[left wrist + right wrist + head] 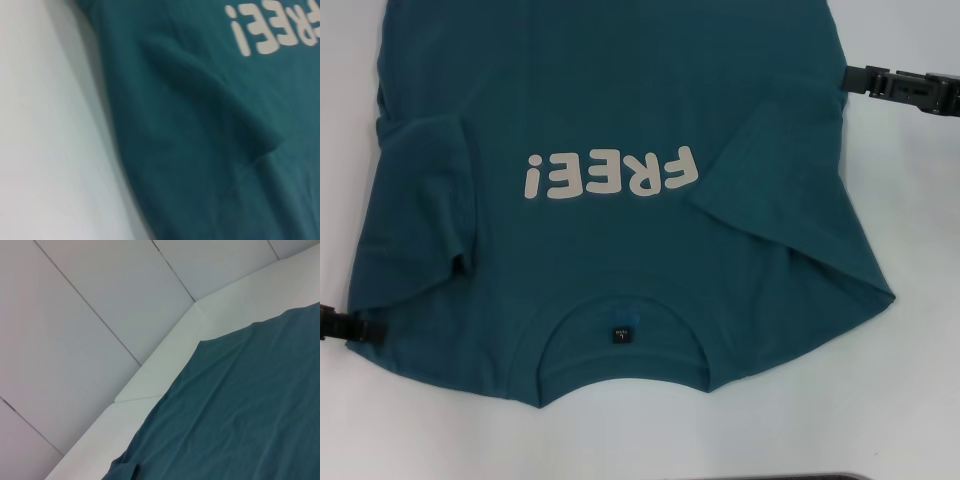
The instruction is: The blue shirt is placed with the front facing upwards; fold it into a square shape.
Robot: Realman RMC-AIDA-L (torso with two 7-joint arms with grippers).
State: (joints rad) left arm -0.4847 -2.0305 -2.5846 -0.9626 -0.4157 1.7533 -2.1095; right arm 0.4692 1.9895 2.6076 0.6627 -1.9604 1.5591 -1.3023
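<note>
Teal blue shirt has both sleeves folded inward; body folds remain. I cannot tell either gripper's jaws: left gripper at eight o'clock, right gripper at two.

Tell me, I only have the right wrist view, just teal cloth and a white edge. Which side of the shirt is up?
Observer: The front. The head view shows the blue shirt with its off-white FREE! print facing up.
Operator: Are the sleeves spread out?
Observer: No, both sleeves are folded in over the body; the left sleeve lies beside the print.
Operator: Where are the arms?
Observer: The left gripper is at the shirt's edge near the collar end; the right gripper is just off the opposite edge, farther up.
</note>
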